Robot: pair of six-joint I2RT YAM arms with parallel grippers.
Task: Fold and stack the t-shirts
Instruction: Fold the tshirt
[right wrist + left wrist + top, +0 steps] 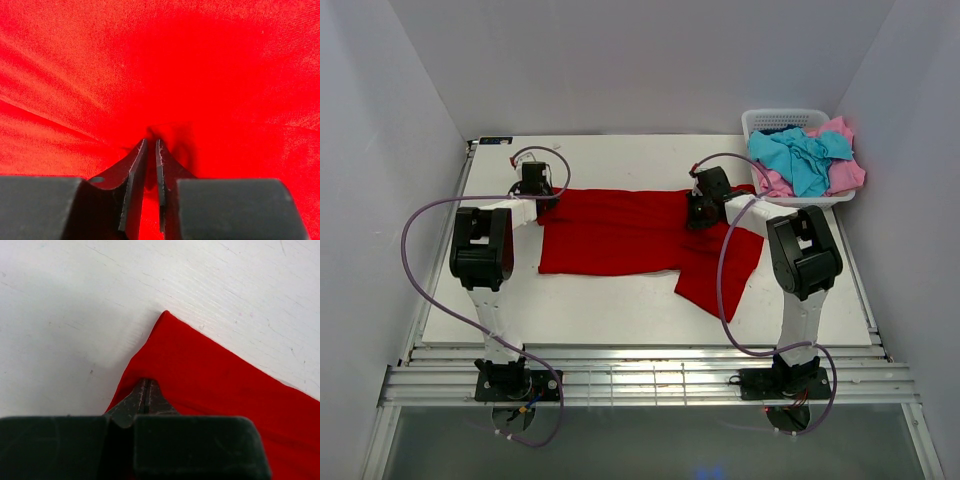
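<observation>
Left claw (146, 390) pinches a corner of the large bright red cloth t-shirt (610, 235), spread on the white table (620, 310); right claw (151, 145) nips cloth mid-shirt. Such thin pinches may slip when lifted.

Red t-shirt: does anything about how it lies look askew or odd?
Nothing damaged. The red t-shirt lies unevenly: its right-hand part juts slantwise toward the near edge of the table. In the basket, the pink t-shirt spills over the rim.
</observation>
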